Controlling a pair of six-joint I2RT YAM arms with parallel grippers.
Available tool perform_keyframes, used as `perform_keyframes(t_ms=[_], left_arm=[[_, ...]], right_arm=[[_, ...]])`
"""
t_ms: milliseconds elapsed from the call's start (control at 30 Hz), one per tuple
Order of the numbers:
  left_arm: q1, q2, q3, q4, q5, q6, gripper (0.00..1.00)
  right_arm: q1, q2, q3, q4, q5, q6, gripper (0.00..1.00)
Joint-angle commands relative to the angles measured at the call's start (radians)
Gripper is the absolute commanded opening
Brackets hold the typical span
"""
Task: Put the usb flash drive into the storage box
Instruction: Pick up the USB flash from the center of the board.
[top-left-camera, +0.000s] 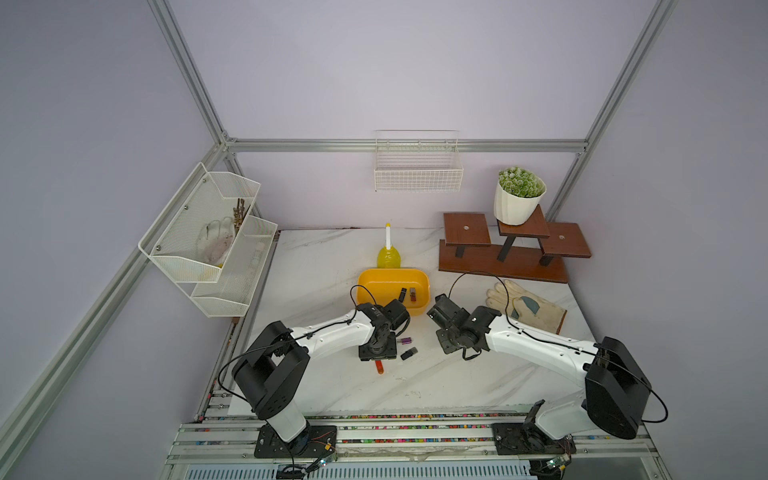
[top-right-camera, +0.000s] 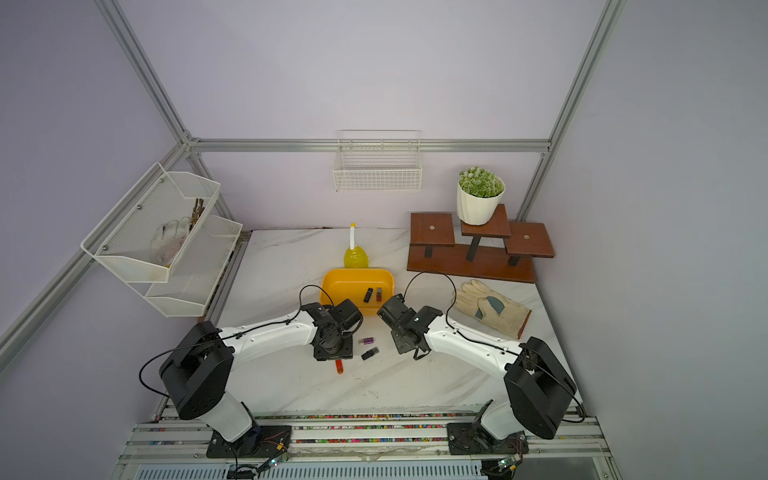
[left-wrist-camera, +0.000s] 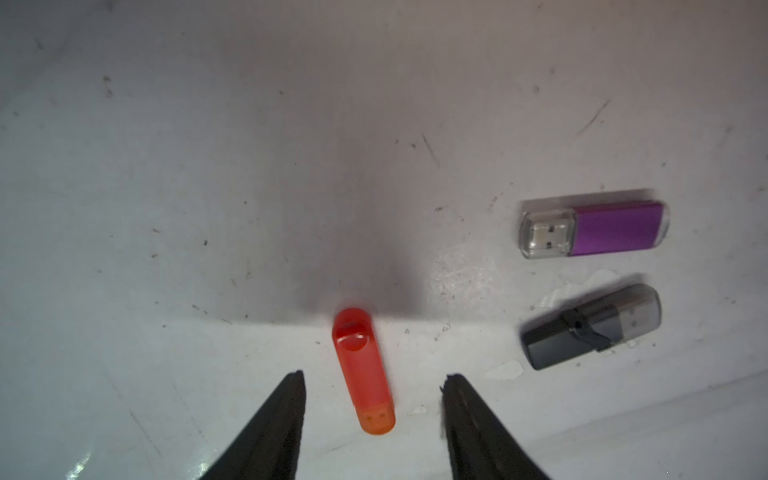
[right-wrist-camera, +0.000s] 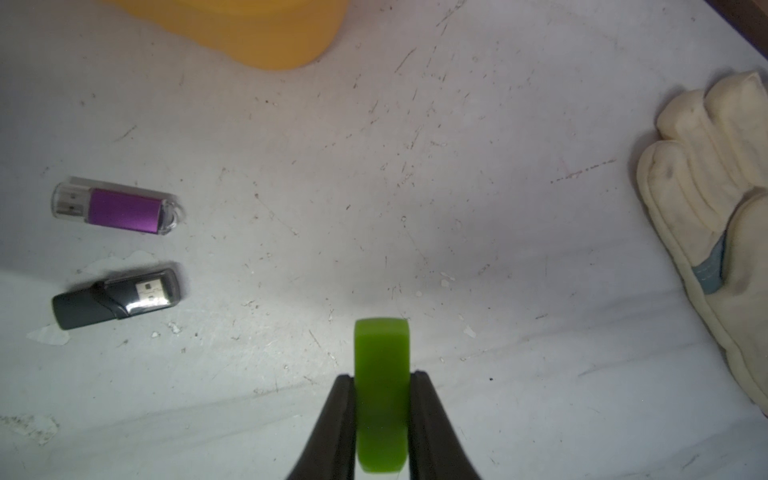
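While the left pincer (left-wrist-camera: 374, 376) stands spread above the bench (left-wrist-camera: 166, 208), its two fingers flank the orange flash drive (left-wrist-camera: 361, 370). A gap shows on each side and no contact is seen. This drive lies flat on the bench, its paler end between the fingertips.

Right pincer (right-wrist-camera: 382, 376): pressed onto a green flash drive (right-wrist-camera: 381, 399), one finger on each long side. The drive is held clear of the bench, and its free end sticks out past the fingertips.

Storage box (top-left-camera: 392, 271): sits on the bench beyond both wrists, open side up. It holds two drives side by side, a black flash drive (top-left-camera: 402, 294) and a red-brown flash drive (top-left-camera: 412, 294), close together. I cannot tell whether they touch. In the right wrist view only a corner of the box wall is seen, well apart from the green drive.

On the bench between the two arms lie a purple flash drive (left-wrist-camera: 602, 228) with a clear cap and, just beside it, a dark grey flash drive (left-wrist-camera: 590, 328), also clear-capped. They are apart from each other and from the orange one. In both top views the purple one lies nearer the box.

Also noted: a work glove (top-left-camera: 528, 307) lies flat on the bench by the right arm, and a yellow spray bottle (top-left-camera: 388, 253) stands upright just behind the box.
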Motion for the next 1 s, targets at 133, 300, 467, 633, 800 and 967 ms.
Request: perform_keyframes(t_ms=[133,300,467,633,800,967], left_arm=[[-0.011,-0.011,-0.042,0.057,0.021,-0.063,0.55],[-0.019,0.009,-0.051,0.076,0.028,-0.067,0.53],[-0.018,0.012,-0.052,0.082,0.033,-0.064,0.49],[-0.019,0.014,-0.067,0.082,0.034,-0.062,0.46],[-0.02,0.02,-0.083,0.088,0.034,-0.062,0.44],[-0.02,0.021,-0.084,0.087,0.031,-0.058,0.39]], right_arm=[[-0.016,-0.031,-0.02,-0.009,-0.002,-0.006,0.0],[-0.017,-0.033,-0.018,-0.01,-0.005,-0.009,0.0],[-0.019,-0.034,-0.021,-0.013,-0.005,-0.012,0.0],[-0.021,-0.036,-0.026,-0.01,-0.006,-0.012,0.0],[-0.022,-0.036,-0.027,-0.009,-0.009,-0.012,0.0],[-0.022,-0.034,-0.03,-0.007,-0.013,-0.01,0.0]])
